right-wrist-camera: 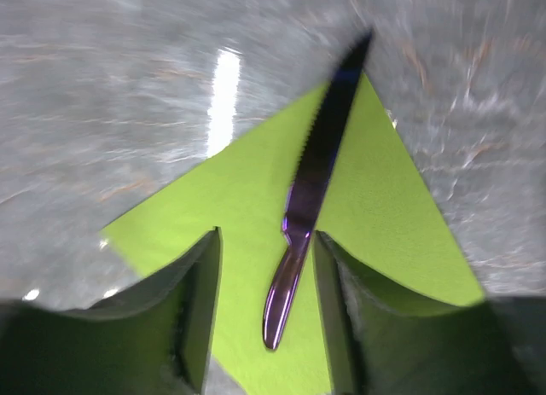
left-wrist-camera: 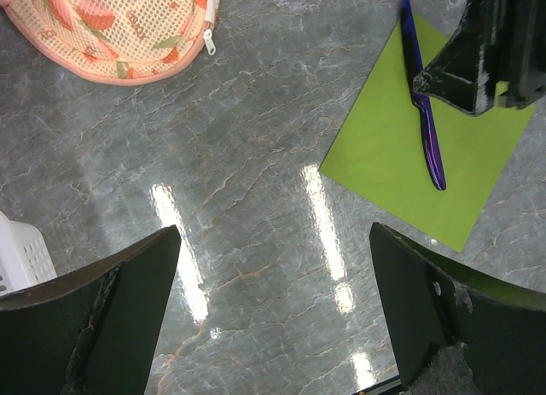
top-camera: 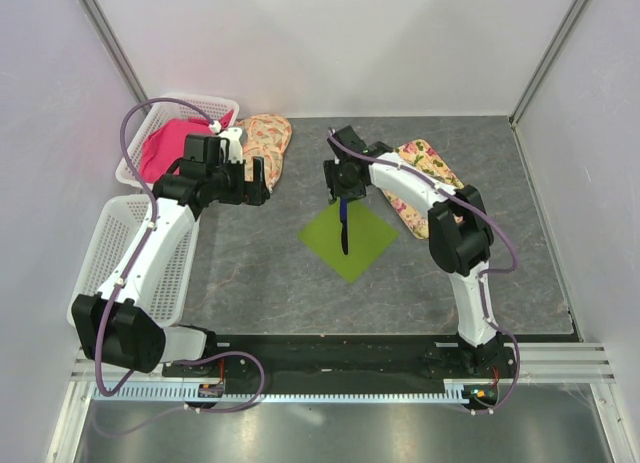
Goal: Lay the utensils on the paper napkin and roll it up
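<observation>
A lime-green paper napkin lies as a diamond on the grey table, with a slender dark-blue knife lying along its middle. My right gripper hovers over the knife's far end. In the right wrist view the handle of the knife lies between the parted fingers of the right gripper, close to the right finger, on the napkin. My left gripper hangs open and empty to the left of the napkin. The left wrist view shows the left gripper over bare table, the napkin and knife up right.
A floral mesh pouch lies behind the left gripper, and another floral piece lies under the right arm. A white basket at the back left holds a pink cloth. A second white basket stands at the left edge.
</observation>
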